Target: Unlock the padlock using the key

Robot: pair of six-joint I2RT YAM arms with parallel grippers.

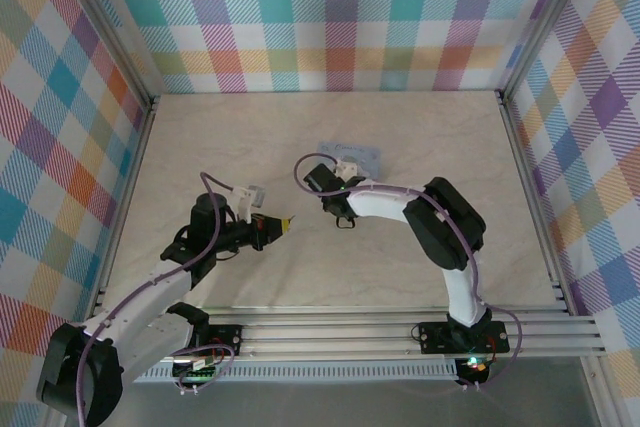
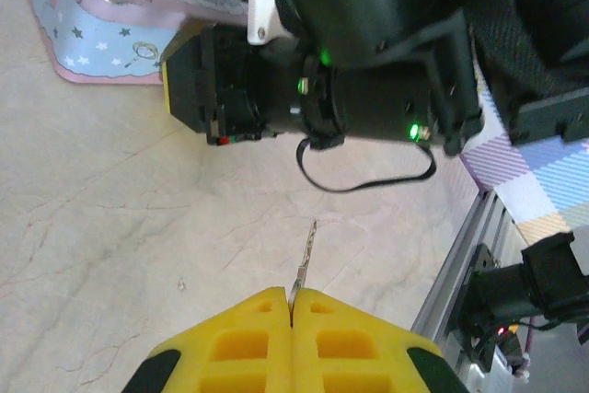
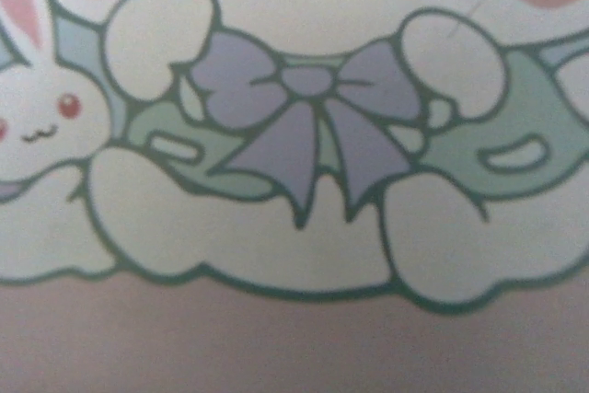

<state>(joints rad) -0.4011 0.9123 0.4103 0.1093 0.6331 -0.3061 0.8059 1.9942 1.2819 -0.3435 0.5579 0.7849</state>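
The left end effector (image 2: pixel 292 296) is clamped shut on the key (image 2: pixel 305 255), whose thin blade juts forward past its tip, well above the table (image 2: pixel 110 227). The right end effector (image 1: pixel 338 169) sits at the cartoon-lidded tin (image 2: pixel 101 6), well ahead of the key; I cannot tell whether it is open or closed.

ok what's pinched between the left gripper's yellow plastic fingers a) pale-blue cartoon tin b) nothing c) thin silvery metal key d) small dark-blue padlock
c, the thin silvery metal key pokes out from between the shut yellow fingers of the left gripper
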